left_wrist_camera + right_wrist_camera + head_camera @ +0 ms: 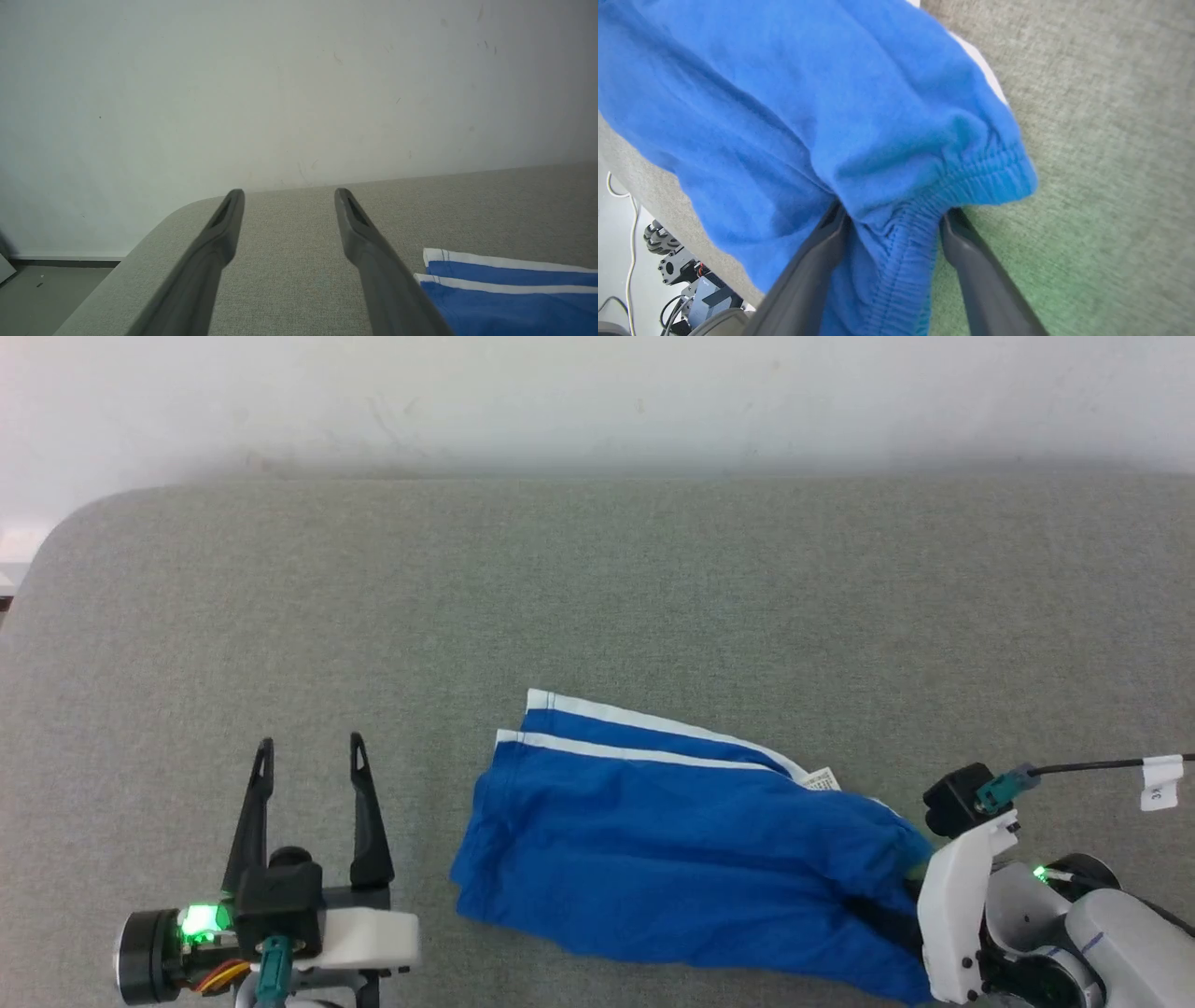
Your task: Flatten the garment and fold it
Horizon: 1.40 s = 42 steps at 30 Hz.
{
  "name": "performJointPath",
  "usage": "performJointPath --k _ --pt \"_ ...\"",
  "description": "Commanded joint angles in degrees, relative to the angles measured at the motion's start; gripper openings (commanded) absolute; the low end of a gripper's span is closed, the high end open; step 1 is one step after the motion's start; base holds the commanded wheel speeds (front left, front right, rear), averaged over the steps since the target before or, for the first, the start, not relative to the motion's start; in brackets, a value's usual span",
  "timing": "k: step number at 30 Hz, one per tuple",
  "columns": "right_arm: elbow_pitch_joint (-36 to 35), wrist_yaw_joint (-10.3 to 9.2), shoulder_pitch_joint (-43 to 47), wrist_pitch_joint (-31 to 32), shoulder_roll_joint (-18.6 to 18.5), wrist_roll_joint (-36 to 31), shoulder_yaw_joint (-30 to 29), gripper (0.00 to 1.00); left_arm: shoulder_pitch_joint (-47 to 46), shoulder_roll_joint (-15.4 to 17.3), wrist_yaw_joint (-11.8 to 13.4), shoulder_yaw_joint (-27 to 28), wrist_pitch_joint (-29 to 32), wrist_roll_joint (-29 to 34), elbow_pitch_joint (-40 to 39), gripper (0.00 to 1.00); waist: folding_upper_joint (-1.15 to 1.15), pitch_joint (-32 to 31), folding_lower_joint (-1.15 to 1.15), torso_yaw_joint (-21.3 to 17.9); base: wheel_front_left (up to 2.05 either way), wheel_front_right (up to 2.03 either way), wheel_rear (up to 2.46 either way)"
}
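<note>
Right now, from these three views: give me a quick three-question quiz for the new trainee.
1. True or false: the left jaws are shut on the shorts.
2. The right jaws stand: A) shut on nothing; B) open, astride bunched fabric of the shorts; C) open, well clear of the shorts.
3. In the head view, which edge of the shorts carries the white label, near or far?
Key: 1 false; 2 B; 3 far.

Print on the cable tag [1160, 783] and small white label [822, 779] is illegible.
</note>
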Motion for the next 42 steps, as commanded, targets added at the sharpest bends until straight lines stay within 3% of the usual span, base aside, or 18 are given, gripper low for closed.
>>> performJointPath --k 1,4,9,16,20,27,31,34,37,42 --pt "1.1 -0.12 -0.2 -1.5 1.4 -0.8 2.1 0.00 1.3 -1.0 -1.4 1.6 -0.3 1.5 0.3 1.00 0.01 -0.6 0.00 -0.7 0.00 0.00 0.00" --pt "0.3 -0.12 -1.4 -2.9 0.4 -0.4 2.2 0.00 2.0 -1.7 -2.5 2.9 -0.3 2.7 0.4 1.00 0.01 -1.0 0.00 -1.2 0.00 0.00 0.00" --pt "-2.1 -0.12 -5.5 -4.9 -5.7 0.3 0.5 0.00 3.1 -3.4 -4.5 5.9 -0.3 5.7 0.3 1.00 0.01 -2.0 0.00 -2.5 0.00 0.00 0.00" --pt "-0.7 -0.12 -6.3 -1.1 -15.4 0.3 -3.5 0.00 4.3 -4.7 -6.1 7.9 -0.3 7.6 -0.5 1.00 0.01 -2.4 0.00 -3.1 0.00 0.00 0.00" --pt "-0.7 -0.12 -6.0 1.1 -17.7 0.6 -4.7 0.00 4.6 -5.3 -6.5 8.0 -0.3 8.4 -0.4 1.00 0.01 -2.4 0.00 -3.1 0.00 0.00 0.00" --pt "-14.5 -0.12 -5.6 5.1 -19.2 4.7 -3.7 0.00 4.7 -6.2 -7.7 7.9 -0.3 9.4 0.1 1.00 0.01 -2.6 0.00 -2.3 0.00 0.00 0.00" --pt "-23.9 -0.12 -6.8 8.7 -17.8 6.4 -1.3 0.00 3.7 -6.7 -8.2 7.7 -0.3 9.9 0.4 1.00 0.01 -1.7 0.00 -1.2 0.00 0.00 0.00" --pt "-26.0 -0.12 -8.7 10.6 -15.0 5.2 1.4 0.00 2.7 -7.2 -8.5 7.4 -0.3 10.1 0.6 1.00 0.01 -0.4 0.00 -0.1 0.00 0.00 0.00" --pt "-22.5 -0.12 -11.6 10.3 -10.2 2.5 3.9 0.00 1.4 -7.8 -8.8 7.1 -0.3 10.3 1.0 1.00 0.01 1.1 0.00 0.9 0.00 0.00 0.00" --pt "-9.2 -0.12 -15.0 9.1 -3.2 -1.4 9.1 0.00 -0.6 -8.6 -9.3 6.4 -0.3 10.5 1.7 1.00 0.01 2.9 0.00 2.5 0.00 0.00 0.00"
